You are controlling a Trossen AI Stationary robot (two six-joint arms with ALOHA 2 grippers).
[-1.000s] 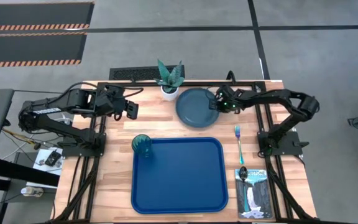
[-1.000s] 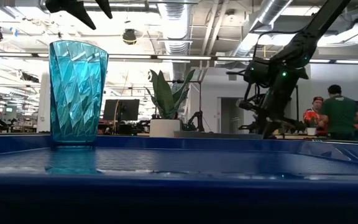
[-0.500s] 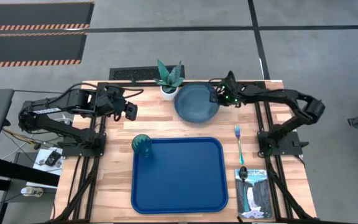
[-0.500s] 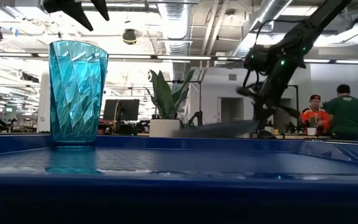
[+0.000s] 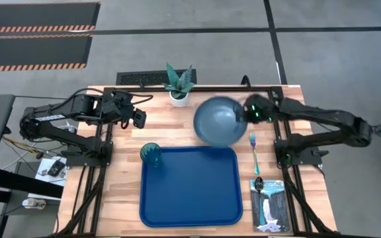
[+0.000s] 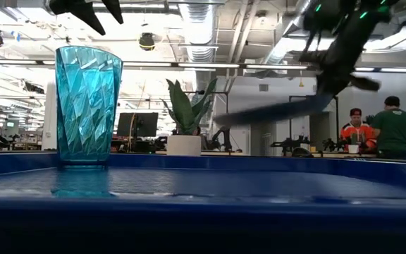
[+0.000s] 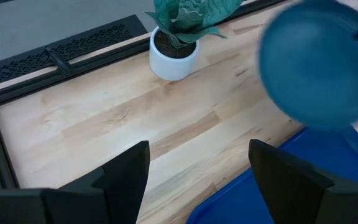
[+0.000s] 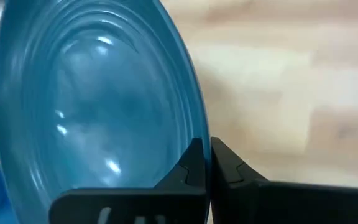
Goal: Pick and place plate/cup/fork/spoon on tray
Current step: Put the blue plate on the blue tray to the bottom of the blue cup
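The dark teal plate (image 5: pixel 218 121) hangs in the air over the bare wood between the plant pot and the blue tray (image 5: pixel 190 195). It also shows in the low view (image 6: pixel 273 111). My right gripper (image 5: pixel 247 113) is shut on the plate's right edge. The ribbed teal cup (image 5: pixel 151 153) stands upright on its base in the tray's far left corner. The fork (image 5: pixel 254 152) lies flat on the table right of the tray. The spoon (image 5: pixel 258 184) lies with its bowl on the booklet. My left gripper (image 5: pixel 139 117) is open and empty at the far left. My right gripper pinches the plate's rim (image 8: pixel 199 134) between its two fingers, on the side toward the table's right edge. The fingers come from the table's right, pointing steeply down. The plate is lifted clear of the table and tilted, its free left edge (image 6: pixel 220 121) lower than the held edge.
A white pot with a spiky plant (image 5: pixel 180 92) stands at the far edge, just left of the plate. A waterfall-photo booklet (image 5: pixel 270 206) lies at the near right. People stand in the room beyond the table (image 6: pixel 385 130).
My right gripper has lifted the plate off the table and carried it up and toward the near edge, closer to the tray. The plate lay flat before. It now hangs clear and tipped, its left edge lower.
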